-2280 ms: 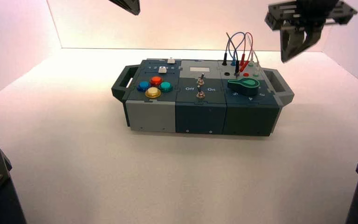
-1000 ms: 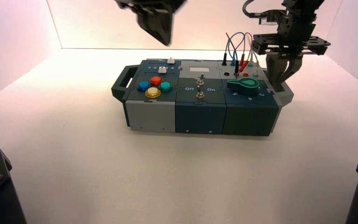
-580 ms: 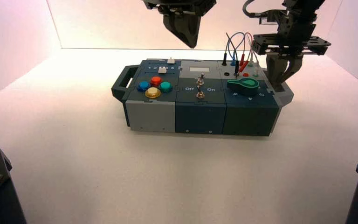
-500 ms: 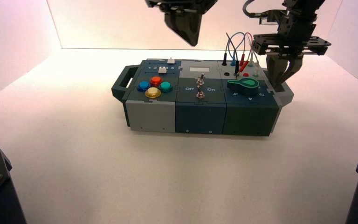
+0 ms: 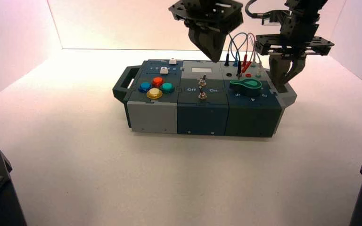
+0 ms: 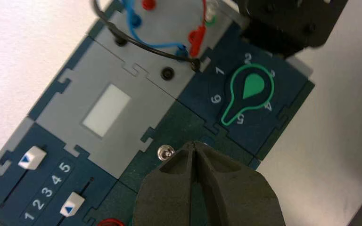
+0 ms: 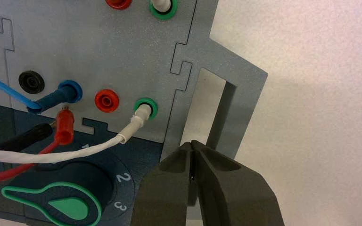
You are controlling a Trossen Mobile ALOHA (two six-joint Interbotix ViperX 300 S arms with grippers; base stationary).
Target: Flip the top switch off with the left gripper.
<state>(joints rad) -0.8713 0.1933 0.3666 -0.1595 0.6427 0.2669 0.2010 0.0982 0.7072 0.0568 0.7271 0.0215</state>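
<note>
Left end effector, black with wedge-tipped fingers: now lower and further right, hanging over the box's middle section, near the tiny silver top toggle switch.
Right end effector, black, clawed: now down beside the box's right grey handle.

Lab test booth: white walls, control box

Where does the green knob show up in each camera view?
High view: the green knob sits on the box's right section, right of the two switches.
Left wrist view: the knob is beyond the left pincer, ringed by numbers.
Right wrist view: only part of it, at the picture's edge.
Shared landmark: the red plug.
</note>
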